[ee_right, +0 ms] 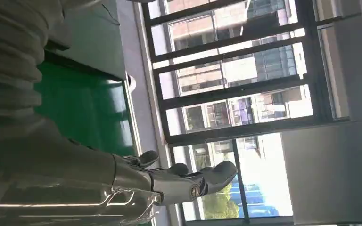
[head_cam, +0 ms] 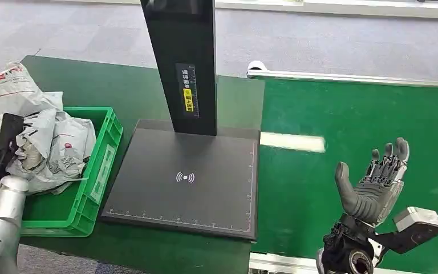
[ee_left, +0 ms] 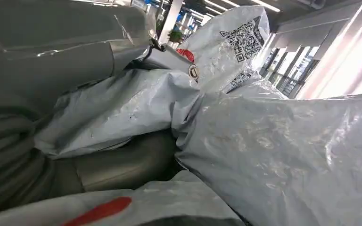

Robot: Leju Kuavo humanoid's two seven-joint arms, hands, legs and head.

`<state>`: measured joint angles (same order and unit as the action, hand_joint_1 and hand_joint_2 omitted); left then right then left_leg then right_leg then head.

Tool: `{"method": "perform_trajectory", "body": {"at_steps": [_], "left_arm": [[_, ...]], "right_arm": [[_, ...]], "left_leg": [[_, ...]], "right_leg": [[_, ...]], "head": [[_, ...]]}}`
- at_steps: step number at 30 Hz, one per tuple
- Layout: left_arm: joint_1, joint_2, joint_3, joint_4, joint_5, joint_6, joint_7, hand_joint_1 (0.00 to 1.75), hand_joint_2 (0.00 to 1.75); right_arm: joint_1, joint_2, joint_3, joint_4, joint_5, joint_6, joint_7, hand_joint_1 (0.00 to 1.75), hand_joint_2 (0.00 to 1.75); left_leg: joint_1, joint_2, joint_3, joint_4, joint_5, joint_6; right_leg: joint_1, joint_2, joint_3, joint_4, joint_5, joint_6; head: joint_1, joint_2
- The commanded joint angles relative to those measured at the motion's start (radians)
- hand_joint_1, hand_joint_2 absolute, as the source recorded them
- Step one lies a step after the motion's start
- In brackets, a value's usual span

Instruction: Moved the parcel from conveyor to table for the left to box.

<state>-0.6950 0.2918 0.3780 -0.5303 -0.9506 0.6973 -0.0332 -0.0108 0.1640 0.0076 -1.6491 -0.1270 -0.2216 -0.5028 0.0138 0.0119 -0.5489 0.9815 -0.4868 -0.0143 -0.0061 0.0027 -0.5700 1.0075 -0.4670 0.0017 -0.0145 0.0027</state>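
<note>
**Parcel nowhere on the belt yet, right hand waiting open**

Parcel-wise, in the head view no parcel is sitting on the green conveyor point(head_cam: 353, 131), and the black scanner pad point(head_cam: 188, 182) on the table beside it is bare too. The only bags showing are the grey mailers point(head_cam: 45, 142) piling up in the green crate point(head_cam: 100, 171), on the far side of the scanner pad from the conveyor. The right hand point(head_cam: 373, 182) is hovering over the conveyor, palm up, fingers spread, holding nothing. The left arm is reaching into the crate; I can't tell there what its hand is doing.

Left wrist view: crumpled grey mailers point(ee_left: 273, 146) are pressing right up against the camera. Whether the left hand is gripping one, I can't tell.

Right wrist view: the right hand point(ee_right: 179, 181) is showing its fingers stretched out and empty above the conveyor point(ee_right: 85, 113).

What I'd be worrying about: that crate is looking overfull, so a bag might be sliding out over the rim. Slippery plastic could also be slipping through an open-fingered grab once a parcel arrives.
</note>
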Motion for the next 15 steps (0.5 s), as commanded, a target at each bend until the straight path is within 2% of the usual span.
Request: {"method": "perform_trajectory", "body": {"at_steps": [1, 5, 7, 8, 9, 10, 12, 13, 14, 15], "left_arm": [[0.004, -0.005, 0.04, 0.068, -0.002, 0.001, 0.012, 1.75, 1.75], [0.007, -0.02, 0.097, 0.064, 0.015, 0.001, -0.035, 1.73, 1.75], [0.034, -0.046, 0.163, -0.011, -0.041, 0.001, -0.062, 1.71, 1.75], [0.042, -0.068, 0.213, -0.051, -0.045, 0.001, -0.119, 1.69, 1.75], [0.041, -0.106, 0.289, -0.097, -0.025, 0.001, -0.216, 1.48, 1.75], [0.033, -0.138, 0.343, -0.118, 0.059, 0.001, -0.328, 0.0, 1.75], [0.043, -0.163, 0.313, -0.15, 0.324, -0.011, -0.498, 0.0, 1.75], [0.07, -0.168, 0.256, -0.202, 0.426, -0.02, -0.506, 0.0, 1.75], [0.121, -0.211, 0.247, -0.383, 0.733, -0.161, -0.665, 0.0, 1.75], [0.177, -0.209, 0.16, -0.501, 0.849, -0.148, -0.643, 0.0, 1.75]], "right_arm": [[-0.011, -0.02, 0.011, 0.052, -0.005, -0.004, 0.004, 0.0, 1.75], [0.001, -0.016, 0.001, 0.05, -0.007, -0.011, 0.004, 0.0, 1.75], [0.005, -0.011, -0.006, 0.048, -0.007, -0.016, 0.004, 0.0, 1.75], [0.007, -0.011, -0.007, 0.046, -0.006, -0.018, 0.004, 0.0, 1.75], [0.01, -0.011, -0.008, 0.045, -0.006, -0.021, 0.004, 0.0, 1.75], [0.012, -0.011, -0.009, 0.047, -0.007, -0.022, 0.004, 0.0, 1.75], [0.01, -0.013, -0.01, 0.06, -0.009, -0.018, 0.004, 0.0, 1.75], [0.008, -0.014, -0.012, 0.066, -0.01, -0.014, 0.002, 0.0, 1.75], [-0.005, -0.015, -0.014, 0.079, -0.034, 0.017, 0.006, 0.0, 1.75], [-0.023, -0.013, -0.019, 0.101, -0.03, 0.016, 0.003, 0.0, 1.75]], "left_leg": [[0.0, 0.0, 0.001, -0.002, 0.001, 0.001], [0.0, -0.001, 0.001, -0.003, 0.001, 0.001], [0.0, -0.001, 0.002, -0.004, 0.002, 0.001], [0.0, 0.0, 0.002, -0.002, 0.001, 0.001], [0.0, -0.001, 0.001, -0.002, 0.001, 0.001], [0.0, -0.001, 0.001, -0.001, 0.001, 0.001], [0.0, -0.004, 0.0, -0.003, 0.002, 0.002], [0.0, -0.003, 0.0, -0.001, 0.001, 0.001], [0.0, -0.004, 0.0, -0.002, 0.002, 0.002], [0.0, -0.004, -0.001, -0.001, 0.001, 0.001]], "right_leg": [[0.0, 0.0, 0.001, -0.001, 0.001, 0.0], [0.0, 0.0, 0.001, -0.002, 0.001, 0.0], [0.0, 0.0, 0.002, -0.004, 0.002, 0.0], [0.0, 0.0, 0.001, -0.002, 0.001, 0.0], [0.0, 0.0, 0.001, -0.002, 0.001, 0.0], [0.0, 0.0, 0.001, -0.002, 0.0, 0.0], [0.0, -0.003, 0.002, -0.004, 0.002, 0.001], [0.0, -0.003, 0.0, -0.002, 0.0, 0.001], [0.0, -0.004, 0.0, -0.003, 0.001, 0.001], [0.0, -0.003, 0.0, -0.002, 0.001, 0.001]], "head": [[0.0, 0.0], [0.0, 0.0], [0.0, 0.0], [0.0, 0.0], [0.0, 0.0], [0.0, 0.0], [0.0, 0.0], [0.0, 0.0], [0.0, 0.0], [0.0, 0.0]]}}
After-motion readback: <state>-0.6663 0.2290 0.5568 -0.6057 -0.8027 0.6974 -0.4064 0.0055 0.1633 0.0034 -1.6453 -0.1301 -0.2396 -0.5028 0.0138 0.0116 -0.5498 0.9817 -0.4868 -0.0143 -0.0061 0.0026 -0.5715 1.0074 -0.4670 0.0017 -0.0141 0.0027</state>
